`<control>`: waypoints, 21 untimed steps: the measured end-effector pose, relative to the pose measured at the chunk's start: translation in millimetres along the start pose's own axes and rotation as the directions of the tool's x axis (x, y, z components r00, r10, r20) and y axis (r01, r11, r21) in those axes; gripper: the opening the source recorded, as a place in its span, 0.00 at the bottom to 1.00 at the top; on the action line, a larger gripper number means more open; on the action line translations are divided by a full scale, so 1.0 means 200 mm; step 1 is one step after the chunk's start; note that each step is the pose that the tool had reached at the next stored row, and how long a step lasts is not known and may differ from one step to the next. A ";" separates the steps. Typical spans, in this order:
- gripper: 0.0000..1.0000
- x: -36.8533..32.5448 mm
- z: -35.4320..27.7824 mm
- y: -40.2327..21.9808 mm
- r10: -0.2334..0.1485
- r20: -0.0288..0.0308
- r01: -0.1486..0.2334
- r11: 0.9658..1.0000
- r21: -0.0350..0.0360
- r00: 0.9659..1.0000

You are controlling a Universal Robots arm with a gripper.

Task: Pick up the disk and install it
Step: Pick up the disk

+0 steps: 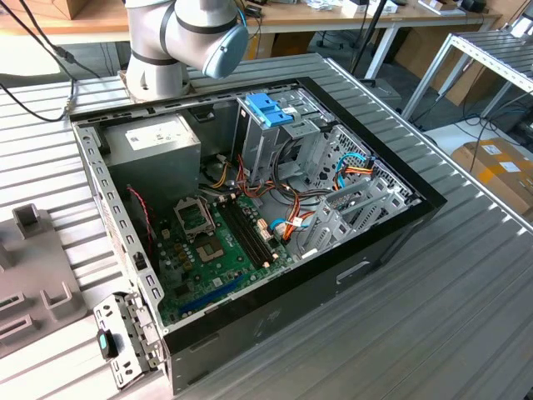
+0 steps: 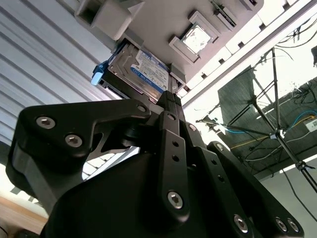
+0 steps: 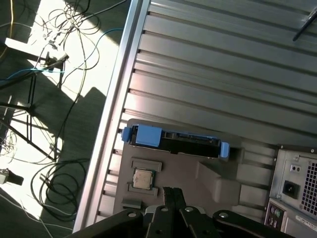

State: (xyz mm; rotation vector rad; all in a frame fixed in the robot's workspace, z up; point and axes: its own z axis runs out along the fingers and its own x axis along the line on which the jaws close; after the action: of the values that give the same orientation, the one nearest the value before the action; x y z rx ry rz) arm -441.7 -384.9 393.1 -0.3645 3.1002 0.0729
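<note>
disk (image 2: 136,69) in grey holder (image 2: 158,22), just ahead of claw (image 2: 172,94), seemingly apart

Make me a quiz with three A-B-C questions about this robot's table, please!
1. Where is the disk? A on the floor; B in the grey holder; C on a chair.
2. What colour are its side rails? A red; B yellow; C blue.
3. The computer case is: A open; B shut; C upside down.
Answers: 1 B, both wrist views show it resting there. 2 C, blue plastic edges it. 3 A, the motherboard shows inside.
</note>
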 end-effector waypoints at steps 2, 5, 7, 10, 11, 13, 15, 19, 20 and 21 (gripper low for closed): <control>0.11 0.000 0.000 0.000 -0.004 0.000 0.004 1.000 0.000 1.000; 0.11 0.000 0.000 0.000 -0.012 -0.001 0.012 1.000 0.000 1.000; 0.11 0.000 0.000 0.000 -0.015 -0.001 0.015 1.000 0.000 1.000; 0.11 0.000 0.000 0.000 -0.022 -0.001 0.022 1.000 -0.001 1.000; 0.11 0.000 0.000 0.000 -0.024 -0.001 0.024 1.000 -0.001 1.000; 0.11 0.000 0.000 0.000 -0.029 -0.001 0.029 1.000 -0.001 1.000; 0.11 0.000 0.000 0.000 -0.034 -0.001 0.034 0.999 -0.001 0.999; 0.11 0.000 0.000 0.000 -0.041 -0.002 0.041 0.999 -0.001 0.999; 0.11 0.000 0.000 0.000 -0.044 -0.002 0.044 0.999 -0.001 0.999; 0.11 0.000 0.000 0.000 -0.047 -0.002 0.047 0.999 -0.001 0.999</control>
State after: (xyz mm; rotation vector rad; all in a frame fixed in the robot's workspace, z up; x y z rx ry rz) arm -441.7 -385.0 393.1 -0.4379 3.0918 0.0736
